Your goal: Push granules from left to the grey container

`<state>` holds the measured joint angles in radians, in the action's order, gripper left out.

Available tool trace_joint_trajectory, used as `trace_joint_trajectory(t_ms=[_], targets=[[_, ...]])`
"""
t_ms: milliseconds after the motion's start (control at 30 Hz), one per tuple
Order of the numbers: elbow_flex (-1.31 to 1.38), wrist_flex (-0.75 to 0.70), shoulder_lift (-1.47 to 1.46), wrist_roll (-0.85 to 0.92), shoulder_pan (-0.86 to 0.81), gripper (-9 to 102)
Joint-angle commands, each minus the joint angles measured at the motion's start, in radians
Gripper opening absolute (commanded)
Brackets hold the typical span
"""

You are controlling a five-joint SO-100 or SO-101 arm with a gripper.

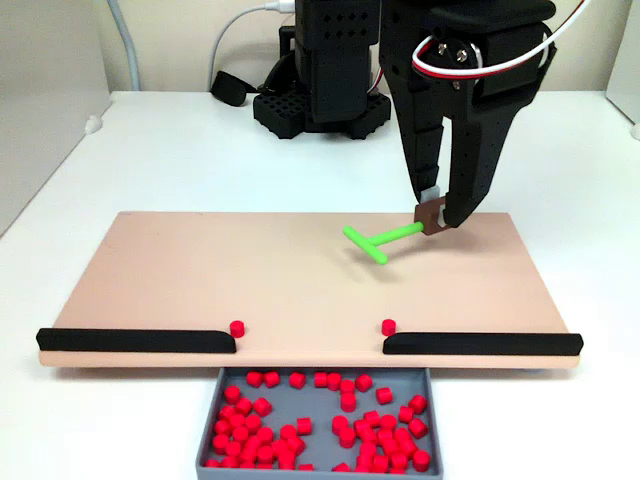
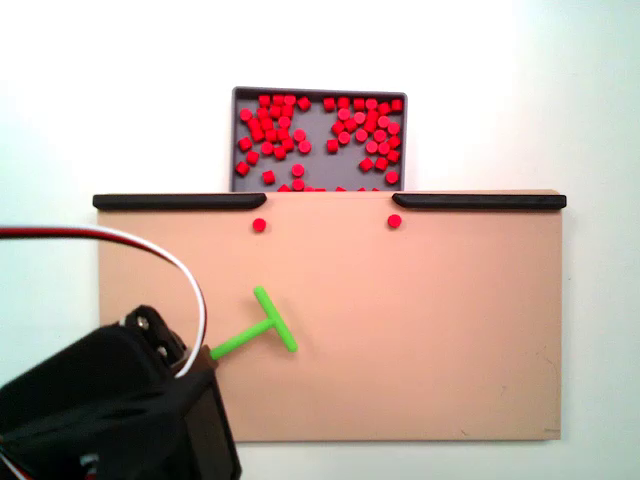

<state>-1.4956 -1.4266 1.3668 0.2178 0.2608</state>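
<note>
Black gripper (image 1: 437,212) clamped on one green T-shaped plastic stick (image 1: 378,240). Two tiny red cube granules (image 1: 237,328) on smooth tan board (image 1: 200,270); dozens in shallow grey container (image 1: 322,400).

A lab-style bench: bare white table (image 1: 150,150), cables (image 1: 240,30), tan board (image 1: 200,270).

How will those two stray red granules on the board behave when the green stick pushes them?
The granules look small and blocky, so probably light: likely to slide or tumble, not roll far. Being narrow, they could slip past the green stick. Both sit by the black strips' ends and might catch there.
</note>
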Motion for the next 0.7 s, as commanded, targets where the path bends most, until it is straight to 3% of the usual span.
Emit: trace_joint_trajectory(t_ms=[0, 667], targets=[[0.087, 0.002, -0.029, -0.069, 0.005, 0], [0.368, -0.1, -0.227, -0.29, 0.092, 0]])
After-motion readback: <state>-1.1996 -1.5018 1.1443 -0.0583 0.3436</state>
